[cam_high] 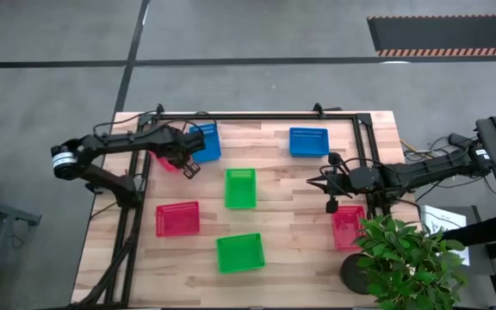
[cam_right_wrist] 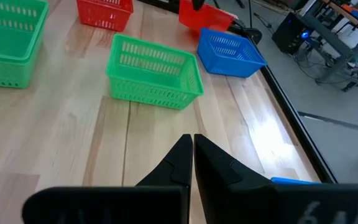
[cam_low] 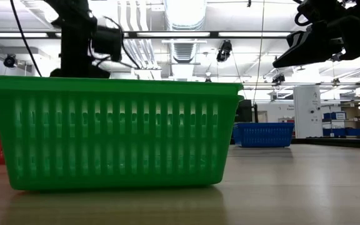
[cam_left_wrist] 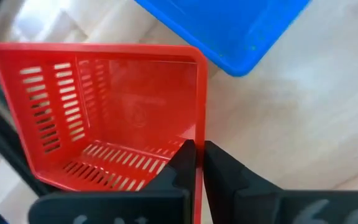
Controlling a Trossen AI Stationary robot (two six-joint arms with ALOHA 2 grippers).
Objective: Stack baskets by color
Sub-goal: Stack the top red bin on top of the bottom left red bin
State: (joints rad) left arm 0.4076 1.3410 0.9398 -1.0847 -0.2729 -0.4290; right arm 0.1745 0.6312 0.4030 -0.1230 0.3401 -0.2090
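Several red, green and blue mesh baskets lie spread over the wooden table. At the far left my left gripper (cam_high: 188, 165) is shut on a red basket (cam_left_wrist: 104, 118), which sits right beside a blue basket (cam_high: 203, 142). Another red basket (cam_high: 177, 219) stands near the left edge and one more (cam_high: 349, 226) at the right. Two green baskets (cam_high: 240, 188) (cam_high: 240, 252) rest in the middle, and a second blue basket (cam_high: 308, 141) stands at the far side. My right gripper (cam_high: 315, 181) hovers shut over the table's right part, touching nothing. My left gripper pinches one side wall (cam_left_wrist: 199, 134) of the red basket at its rim, one finger (cam_left_wrist: 182, 163) inside the basket and the other outside. The fingers come from above, pointing steeply down. The basket sits tilted in the hold (cam_right_wrist: 204, 17); whether its low edge rests on the table I cannot tell.
A black metal rail (cam_high: 257, 115) runs along the table's far and side edges. A potted plant (cam_high: 407, 258) stands at the near right corner. Bare wood lies between the baskets in the middle and at the near left.
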